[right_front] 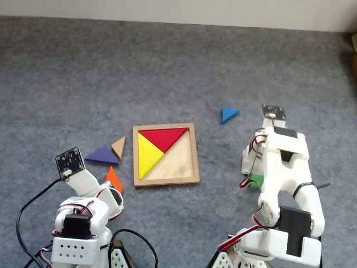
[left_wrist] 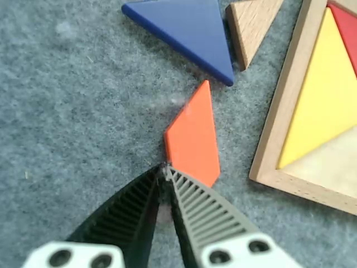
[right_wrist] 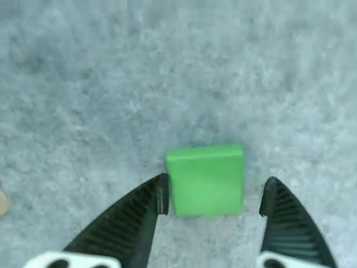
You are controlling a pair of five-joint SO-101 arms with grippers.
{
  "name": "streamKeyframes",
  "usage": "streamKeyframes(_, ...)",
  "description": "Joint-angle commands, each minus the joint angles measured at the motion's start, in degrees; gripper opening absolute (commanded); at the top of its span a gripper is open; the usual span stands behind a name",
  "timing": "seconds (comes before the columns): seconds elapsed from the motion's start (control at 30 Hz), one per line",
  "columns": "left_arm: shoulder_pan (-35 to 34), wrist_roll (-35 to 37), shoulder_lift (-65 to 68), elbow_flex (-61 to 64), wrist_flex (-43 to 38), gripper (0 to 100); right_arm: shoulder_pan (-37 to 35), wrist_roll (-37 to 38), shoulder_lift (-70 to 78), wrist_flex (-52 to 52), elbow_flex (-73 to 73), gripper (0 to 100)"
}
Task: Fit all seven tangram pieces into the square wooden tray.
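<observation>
Left wrist view: left gripper (left_wrist: 165, 172) narrow, jaws pressed together, tips meeting at one corner of the orange parallelogram (left_wrist: 192, 139). Cannot tell whether that corner is pinched. The piece lies flat on the grey felt table (right_front: 167, 67). Just past its far corner is the dark blue triangle (left_wrist: 184, 30), with the plain wood triangle (left_wrist: 251, 25) close beside that one. All three sit outside the square wooden tray (left_wrist: 284, 111), near its edge.

Inside the tray: yellow triangle (left_wrist: 323, 106) and red triangle (left_wrist: 346, 22), short edges together, filling one half. The rest of the tray floor is bare wood.

Right wrist view: right gripper (right_wrist: 216, 192) wide open, one finger on each side of the green square (right_wrist: 206, 178), which lies flat on the felt. One finger almost touches it, the other stands off a little.

High view: small blue triangle (right_front: 228, 114) alone on the felt, between tray and right arm, beyond the tray's far corner
</observation>
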Motion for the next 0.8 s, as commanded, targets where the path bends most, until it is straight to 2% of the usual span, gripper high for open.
streamKeyframes(0.0,1.10,-0.09,-3.03,1.27,2.02,1,0.40,-0.26,-0.04,-2.95,0.04,26.3)
streamKeyframes(0.43,1.10,-0.09,-3.03,1.27,2.02,1,0.13,-0.26,-0.04,-3.30,3.21,26.2)
streamKeyframes(0.6,1.10,-0.09,-3.03,1.27,2.02,1,0.13,2.37,-0.04,-4.26,4.79,18.3)
streamKeyframes(0.77,1.10,-0.09,-3.03,1.27,2.02,1,0.13,2.90,-0.13,-6.46,7.25,17.3)
